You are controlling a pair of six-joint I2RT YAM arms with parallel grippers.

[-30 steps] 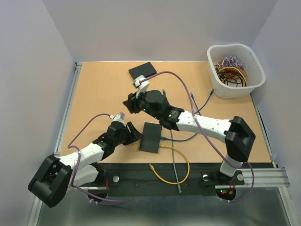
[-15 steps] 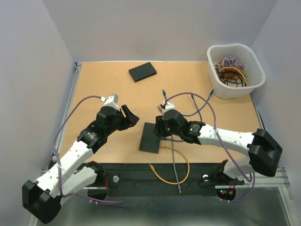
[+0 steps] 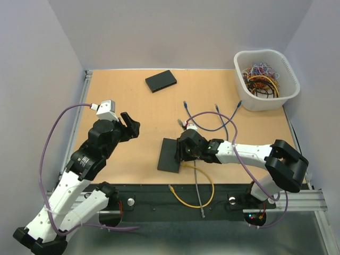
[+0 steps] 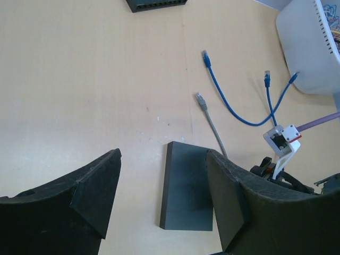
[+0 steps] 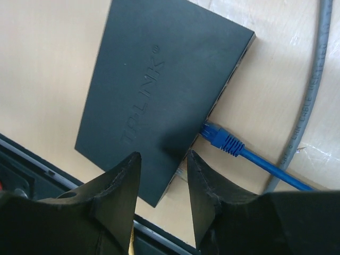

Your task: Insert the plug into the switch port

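Note:
The black TP-Link switch (image 3: 170,155) (image 4: 186,186) (image 5: 154,79) lies flat near the table's front edge. A blue plug (image 5: 220,137) sits with its tip against the switch's port side, its blue cable (image 5: 268,166) trailing right. My right gripper (image 3: 184,151) (image 5: 163,155) hangs open just above the switch's near right corner, with nothing between its fingers. My left gripper (image 3: 130,125) (image 4: 162,154) is raised well to the left of the switch, open and empty. A yellow cable (image 3: 197,171) ends at the switch's near right corner.
A second black switch (image 3: 160,81) (image 4: 156,4) lies at the back. A white basket (image 3: 287,93) (image 4: 303,58) of cables stands back right. Loose blue cables (image 3: 226,121) (image 4: 228,103) and a grey cable (image 3: 197,186) (image 4: 211,119) lie right of the switch. The table's front rail (image 3: 159,199) runs below.
My right gripper came from high over the middle of the table down to the near switch's right side. My left arm pulled away from the switch, up and to the left, its jaws widening.

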